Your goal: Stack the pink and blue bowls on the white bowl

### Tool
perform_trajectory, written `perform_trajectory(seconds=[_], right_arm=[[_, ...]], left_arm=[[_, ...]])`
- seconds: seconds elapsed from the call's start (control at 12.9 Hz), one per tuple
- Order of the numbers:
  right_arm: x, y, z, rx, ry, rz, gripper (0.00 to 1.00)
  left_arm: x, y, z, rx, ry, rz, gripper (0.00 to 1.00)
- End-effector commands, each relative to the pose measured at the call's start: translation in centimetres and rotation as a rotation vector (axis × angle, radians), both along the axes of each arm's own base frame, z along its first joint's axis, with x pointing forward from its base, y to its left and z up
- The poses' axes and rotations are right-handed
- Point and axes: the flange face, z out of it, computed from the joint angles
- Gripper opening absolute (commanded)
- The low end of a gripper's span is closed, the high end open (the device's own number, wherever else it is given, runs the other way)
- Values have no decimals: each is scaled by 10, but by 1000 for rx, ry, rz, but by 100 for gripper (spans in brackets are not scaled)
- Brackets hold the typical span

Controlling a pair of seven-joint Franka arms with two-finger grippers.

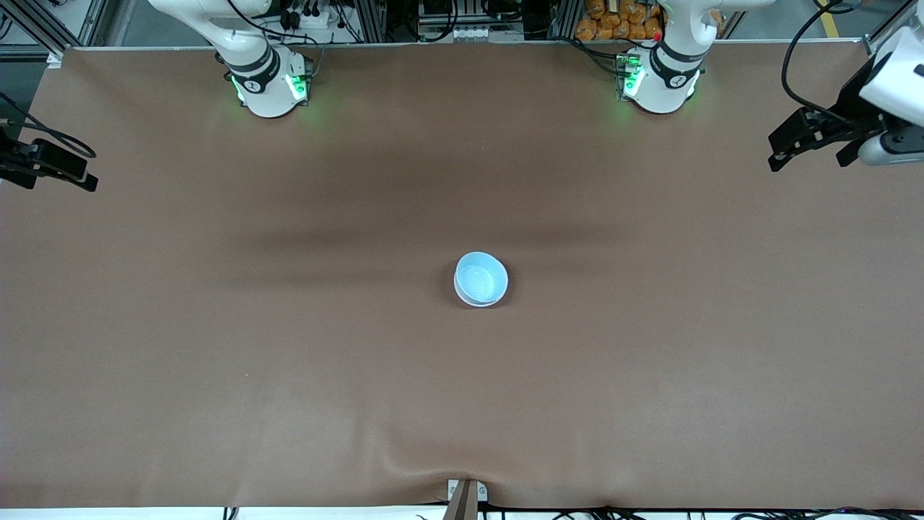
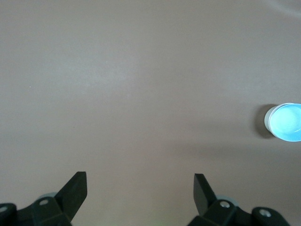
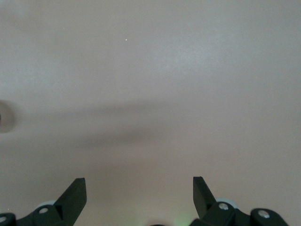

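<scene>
One stack of bowls [image 1: 481, 279] sits near the middle of the brown table [image 1: 216, 325], its top bowl light blue, nothing around it. The left gripper [image 1: 807, 139] and right gripper [image 1: 54, 172] hang empty, fingers spread wide, over the table's two ends.

Blue bowl [image 2: 286, 122] cut by left wrist view's edge; pink bowl unseen, white bowl showing beneath.

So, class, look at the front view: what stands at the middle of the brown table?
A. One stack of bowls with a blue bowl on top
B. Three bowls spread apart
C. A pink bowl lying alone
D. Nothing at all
A: a blue bowl tops the single stack at mid-table, with a white rim showing under it.
</scene>
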Motion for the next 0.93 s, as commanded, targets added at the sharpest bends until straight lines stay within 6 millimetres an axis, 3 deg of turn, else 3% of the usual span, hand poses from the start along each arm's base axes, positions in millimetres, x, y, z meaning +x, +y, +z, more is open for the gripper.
perform_trajectory(seconds=[0.0, 0.85], right_arm=[[2, -2, 2, -13, 4, 7, 100], [2, -2, 1, -13, 10, 7, 100]], left_arm=[[-1, -5, 6, -15, 3, -26, 100], [1, -3, -1, -28, 29, -23, 100]])
